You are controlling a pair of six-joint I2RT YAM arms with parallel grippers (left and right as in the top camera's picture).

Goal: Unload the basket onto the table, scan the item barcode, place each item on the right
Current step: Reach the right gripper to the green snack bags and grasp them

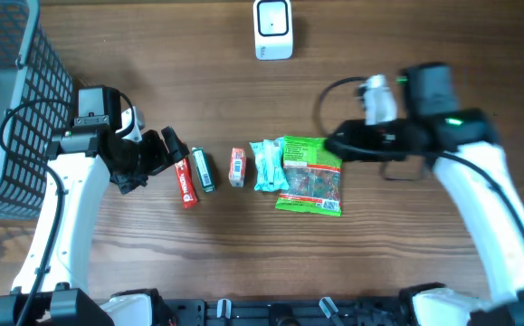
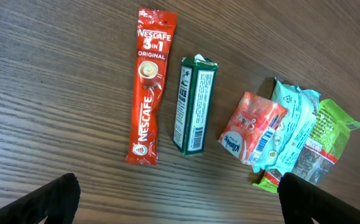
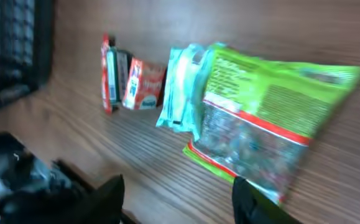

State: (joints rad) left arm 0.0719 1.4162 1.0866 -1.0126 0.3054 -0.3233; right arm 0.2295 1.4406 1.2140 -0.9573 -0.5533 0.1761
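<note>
My left claw (image 1: 153,158) hangs spread wide just left of the red Nescafe stick (image 2: 148,93), clamped on nothing. My right claw (image 3: 180,205) has its fingers (image 3: 108,200) apart at the right edge of the green packet (image 1: 310,175), with nothing between them. The stick, a dark green box (image 2: 193,106), an orange pack (image 2: 252,127), a teal pack (image 1: 265,165) and the green packet lie in a row between my arms. The white scanner (image 1: 272,29) stands well apart at the far edge.

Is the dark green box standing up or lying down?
Lying down: the dark green box rests on a long side on the table, barcode facing up.
</note>
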